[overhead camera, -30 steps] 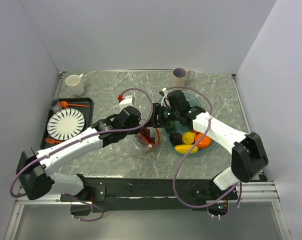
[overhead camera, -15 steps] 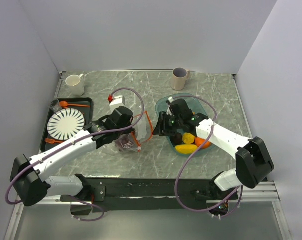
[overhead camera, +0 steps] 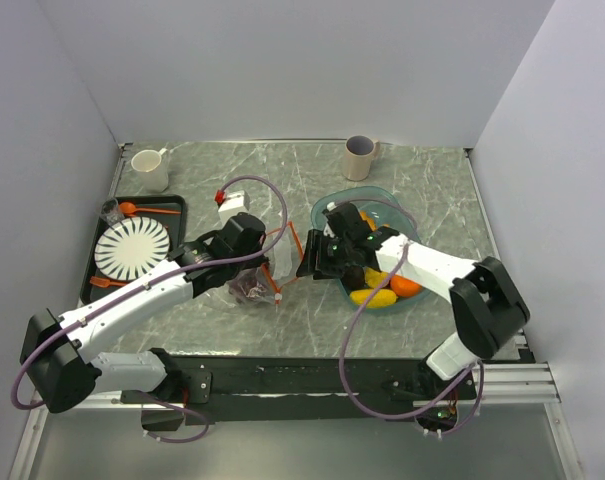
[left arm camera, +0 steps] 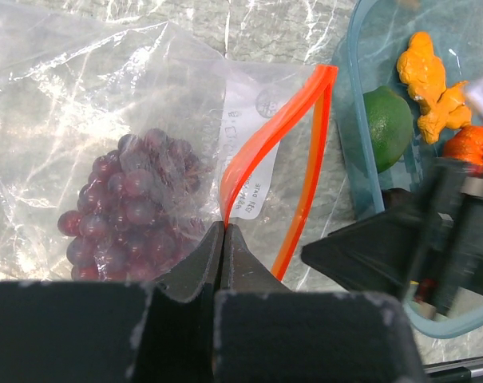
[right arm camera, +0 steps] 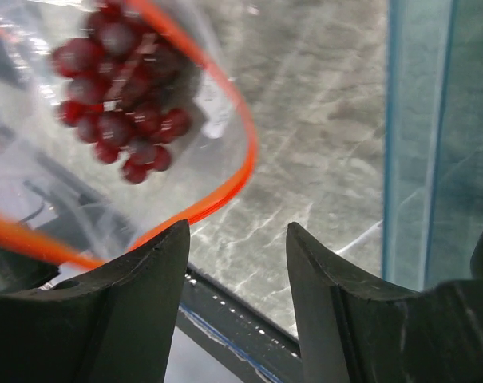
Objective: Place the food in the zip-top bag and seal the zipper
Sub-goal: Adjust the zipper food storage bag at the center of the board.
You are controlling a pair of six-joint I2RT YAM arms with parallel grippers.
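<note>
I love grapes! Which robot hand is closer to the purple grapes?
Left. The left gripper pinches the zipper of the bag, right beside the grapes. The right gripper hovers open and empty farther off, between the bag and the teal bowl.

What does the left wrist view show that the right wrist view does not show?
Only left wrist: the left gripper shut on the zipper, and a green fruit in the bowl. Only right wrist: that the right gripper is open and empty. Both: the grapes inside the bag, the zipper, the bowl's wall.
</note>
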